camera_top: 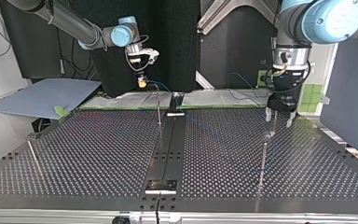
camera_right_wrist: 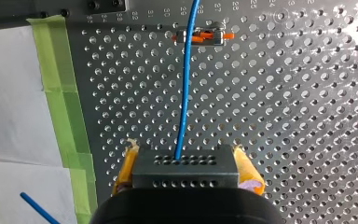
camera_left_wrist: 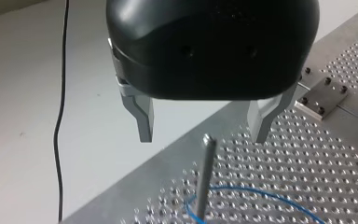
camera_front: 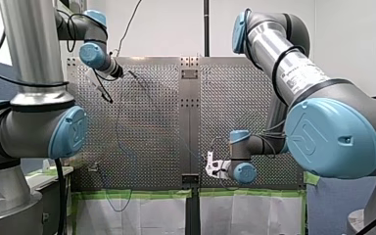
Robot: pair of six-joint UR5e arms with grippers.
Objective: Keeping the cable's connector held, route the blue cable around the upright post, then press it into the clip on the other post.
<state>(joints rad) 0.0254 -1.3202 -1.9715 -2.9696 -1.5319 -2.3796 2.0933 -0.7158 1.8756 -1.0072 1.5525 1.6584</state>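
My right gripper [camera_right_wrist: 185, 179], with yellow pads, is shut on a dark perforated connector block [camera_right_wrist: 185, 164]. The blue cable [camera_right_wrist: 185, 93] runs straight ahead from the block across a clip with orange levers [camera_right_wrist: 200, 37]. At the top view's left this gripper [camera_top: 141, 83] hangs above the table's far edge. My left gripper [camera_left_wrist: 203, 135] stands open with nothing in it, its metal fingers [camera_left_wrist: 142, 116] on either side of the tip of an upright post [camera_left_wrist: 204, 177]. A loop of blue cable [camera_left_wrist: 261, 196] lies around that post's foot. In the top view my left gripper [camera_top: 278, 120] hovers over this post [camera_top: 263, 154].
The perforated table [camera_top: 98, 154] carries a thin post [camera_top: 159, 114] near the centre rail and another post [camera_top: 33, 156] at the top view's left. Green tape [camera_right_wrist: 65, 107] and white sheeting line the table's edge. A black wire [camera_left_wrist: 61, 116] hangs beside my left gripper.
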